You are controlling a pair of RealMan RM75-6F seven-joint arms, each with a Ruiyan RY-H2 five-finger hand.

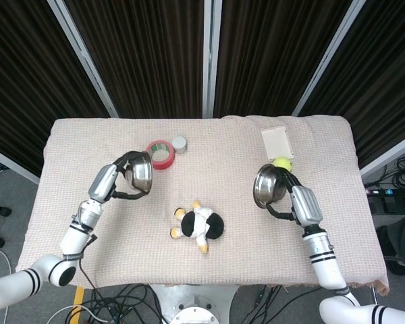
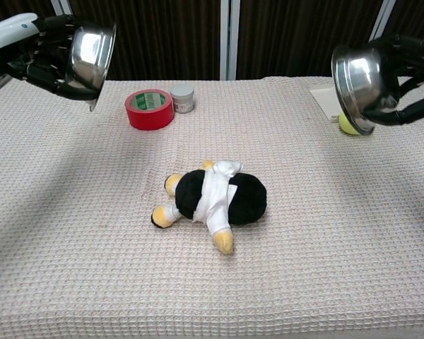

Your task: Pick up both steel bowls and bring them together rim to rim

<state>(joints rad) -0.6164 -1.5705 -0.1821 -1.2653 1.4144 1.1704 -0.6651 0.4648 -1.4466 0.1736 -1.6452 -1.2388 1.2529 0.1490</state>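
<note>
Both steel bowls are lifted off the table and tipped on their sides, mouths turned inward toward each other. My left hand (image 1: pixel 119 179) (image 2: pixel 39 58) grips the left bowl (image 1: pixel 141 173) (image 2: pixel 90 50) high at the left. My right hand (image 1: pixel 293 200) (image 2: pixel 410 74) grips the right bowl (image 1: pixel 264 186) (image 2: pixel 357 75) high at the right. A wide gap separates the two bowls, with the plush toy (image 1: pixel 199 225) (image 2: pixel 213 199) lying on the cloth below and between them.
A red tape roll (image 1: pixel 160 152) (image 2: pixel 149 108) and a small grey jar (image 1: pixel 179 144) (image 2: pixel 182 98) stand at the back left. A white tray (image 1: pixel 277 142) (image 2: pixel 330 97) lies at the back right, with a yellow tennis ball (image 1: pixel 282 161) (image 2: pixel 348 126) partly hidden behind the right bowl.
</note>
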